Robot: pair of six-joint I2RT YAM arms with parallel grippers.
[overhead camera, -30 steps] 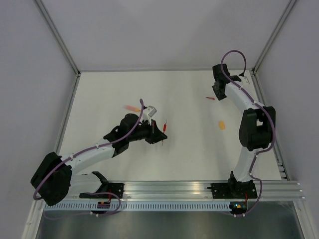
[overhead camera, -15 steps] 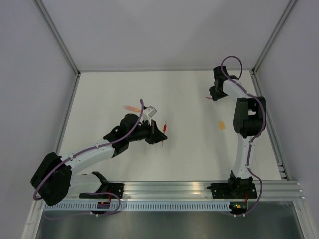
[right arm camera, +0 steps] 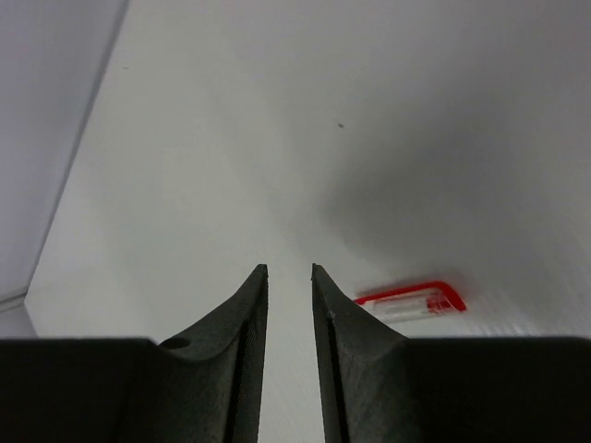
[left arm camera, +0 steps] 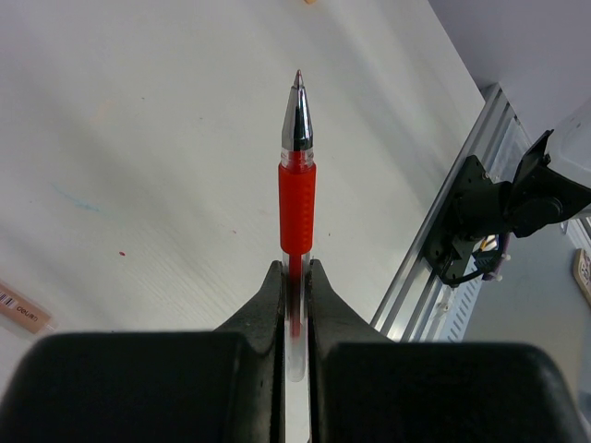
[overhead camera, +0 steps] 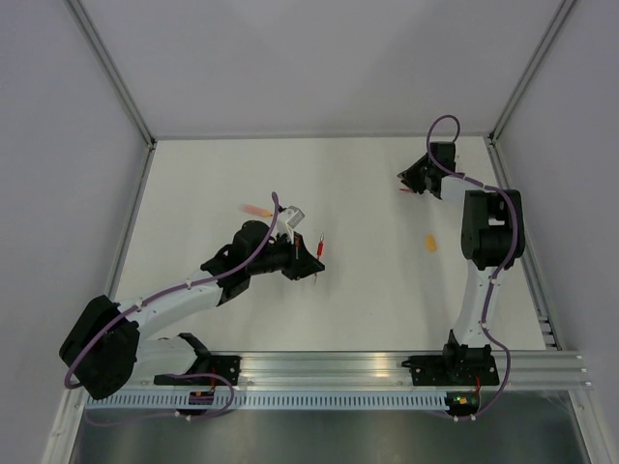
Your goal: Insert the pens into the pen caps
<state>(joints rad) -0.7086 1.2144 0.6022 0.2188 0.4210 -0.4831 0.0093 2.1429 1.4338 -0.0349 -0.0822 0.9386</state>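
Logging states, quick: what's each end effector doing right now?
Left end effector: closed on pen.
Right end effector: slightly open, empty; cap beside it.

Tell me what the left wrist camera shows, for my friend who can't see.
The left gripper clamps a red pen, its uncapped silver tip pointing away over the white table. A metal rail runs along the right.

Tail of the red pen [left arm camera: 296,198] hidden between the left claw's [left arm camera: 295,269] fingers; red cap [right arm camera: 416,300] partly behind the right claw [right arm camera: 287,269]; orange pen [overhead camera: 256,208] only a blur.
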